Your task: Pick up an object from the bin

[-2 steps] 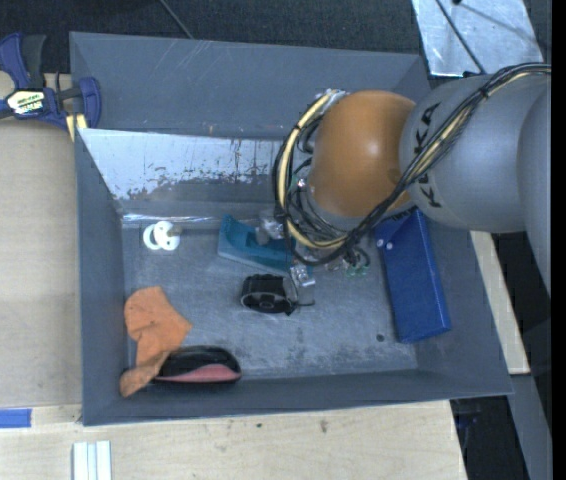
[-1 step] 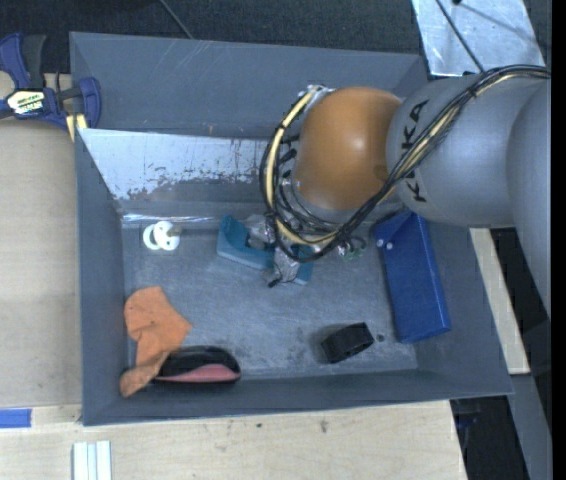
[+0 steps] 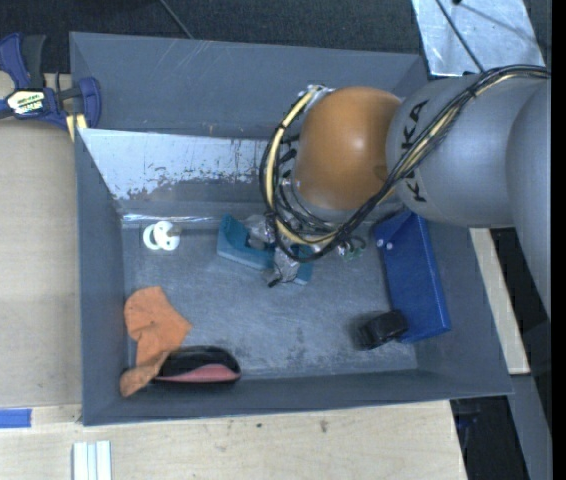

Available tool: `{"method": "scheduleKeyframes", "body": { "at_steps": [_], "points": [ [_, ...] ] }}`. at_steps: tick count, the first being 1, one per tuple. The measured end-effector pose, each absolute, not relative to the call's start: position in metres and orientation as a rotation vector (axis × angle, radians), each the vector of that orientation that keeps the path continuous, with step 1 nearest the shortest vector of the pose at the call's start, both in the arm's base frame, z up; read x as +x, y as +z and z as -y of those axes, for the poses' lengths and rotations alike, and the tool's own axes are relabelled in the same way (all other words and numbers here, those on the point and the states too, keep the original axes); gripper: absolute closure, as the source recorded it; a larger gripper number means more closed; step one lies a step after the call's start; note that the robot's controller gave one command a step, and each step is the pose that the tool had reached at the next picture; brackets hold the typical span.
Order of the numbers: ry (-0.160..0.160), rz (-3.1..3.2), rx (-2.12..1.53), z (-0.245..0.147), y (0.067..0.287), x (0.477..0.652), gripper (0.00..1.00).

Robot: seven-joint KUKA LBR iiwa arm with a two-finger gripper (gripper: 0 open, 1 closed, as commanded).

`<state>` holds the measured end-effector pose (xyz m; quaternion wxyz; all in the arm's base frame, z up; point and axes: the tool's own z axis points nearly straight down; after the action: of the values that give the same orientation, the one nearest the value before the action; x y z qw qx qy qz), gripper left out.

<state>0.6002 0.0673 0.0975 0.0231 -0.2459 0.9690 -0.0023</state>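
My gripper (image 3: 281, 268) reaches down near the middle of the bin, its body mostly hidden under the arm's orange cover. Its tips sit on or right at a teal-blue block (image 3: 238, 243) lying by the back wall. A blue flat box (image 3: 418, 278) leans along the right side of the bin, just right of the gripper. A small black object (image 3: 381, 329) lies in front of that box.
A small white ring-shaped piece (image 3: 161, 236) lies at the back left. An orange cloth (image 3: 151, 328) and a black-and-pink oval object (image 3: 198, 367) lie at the front left. The arm and its cables cover the back right of the bin.
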Motion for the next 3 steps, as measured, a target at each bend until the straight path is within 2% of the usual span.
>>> {"method": "scheduleKeyframes", "body": {
  "at_steps": [2,3],
  "points": [
    [0.014,-3.008,-0.787,-0.069,0.084,0.614,1.0],
    [0.005,-3.025,-0.788,-0.06,0.101,0.617,1.0]
  ]
}}
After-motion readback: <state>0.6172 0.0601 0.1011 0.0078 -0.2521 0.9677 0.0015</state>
